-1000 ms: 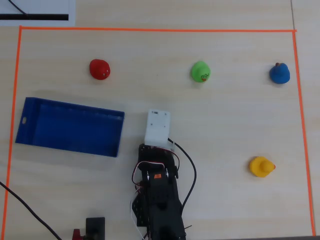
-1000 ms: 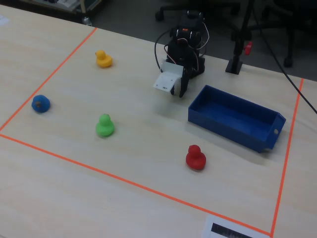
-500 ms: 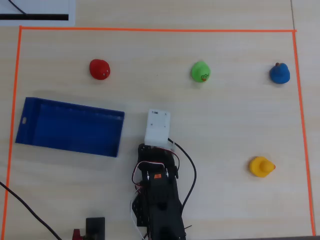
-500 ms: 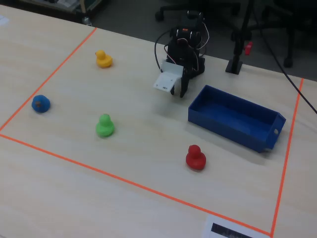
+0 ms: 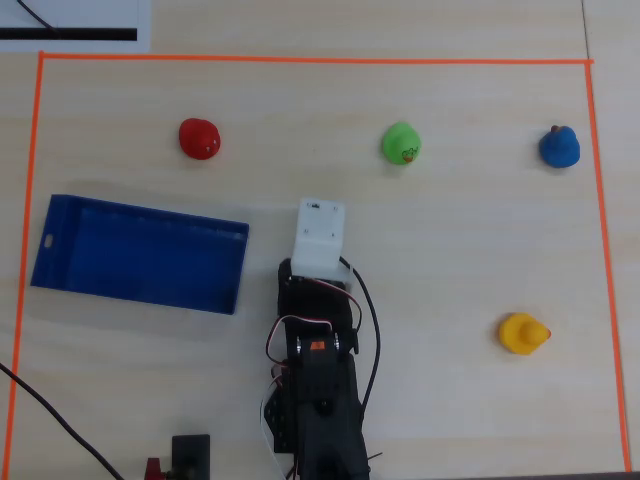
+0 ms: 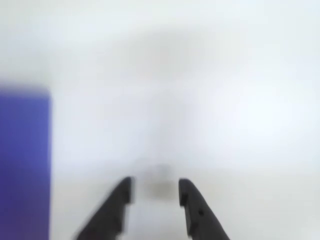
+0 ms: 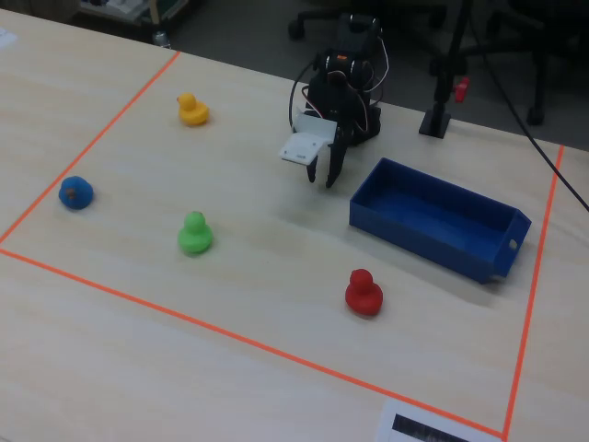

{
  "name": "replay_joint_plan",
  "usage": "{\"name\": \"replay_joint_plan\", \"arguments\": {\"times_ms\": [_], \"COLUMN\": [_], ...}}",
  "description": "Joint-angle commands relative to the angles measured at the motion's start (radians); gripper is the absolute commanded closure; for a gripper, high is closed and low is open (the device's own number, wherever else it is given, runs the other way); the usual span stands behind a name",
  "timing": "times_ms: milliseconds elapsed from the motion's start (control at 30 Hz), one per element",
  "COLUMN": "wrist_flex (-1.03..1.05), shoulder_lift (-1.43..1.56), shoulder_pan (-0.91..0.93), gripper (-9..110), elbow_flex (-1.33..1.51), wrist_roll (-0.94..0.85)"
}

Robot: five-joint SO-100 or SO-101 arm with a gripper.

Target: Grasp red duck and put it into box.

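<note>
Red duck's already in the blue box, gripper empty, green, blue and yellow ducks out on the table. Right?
Not quite. The overhead view shows the red duck on the table outside the box, which is empty. Rest holds: gripper empty, green duck, blue duck, yellow duck on the table.

green duck [image 5: 401, 144] sitting mid-table inside orange tape border [image 5: 300, 60] | blue duck [image 5: 559, 147] sitting right of green duck | yellow duck [image 5: 522, 333] sitting below-right of green duck
</note>
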Motion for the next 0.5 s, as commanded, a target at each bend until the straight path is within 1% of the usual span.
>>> {"name": "replay_joint_plan", "arguments": {"times_ms": [0,167,267,333,467], "wrist_flex": [-0.25,-0.591,-0.718,-0.712,-0.528], "shoulder_lift": [-0.25,-0.471,-0.604,-0.689,-0.861], "shoulder_pan": [0.017,0.012,0.002,-0.012,-0.055], "gripper": [81,78,77,77,79], "elbow_flex": [-0.118,-0.219,-0.302,-0.423,-0.75], "wrist_roll": [-0.067,-0.204,-0.285,-0.295,-0.239]}}
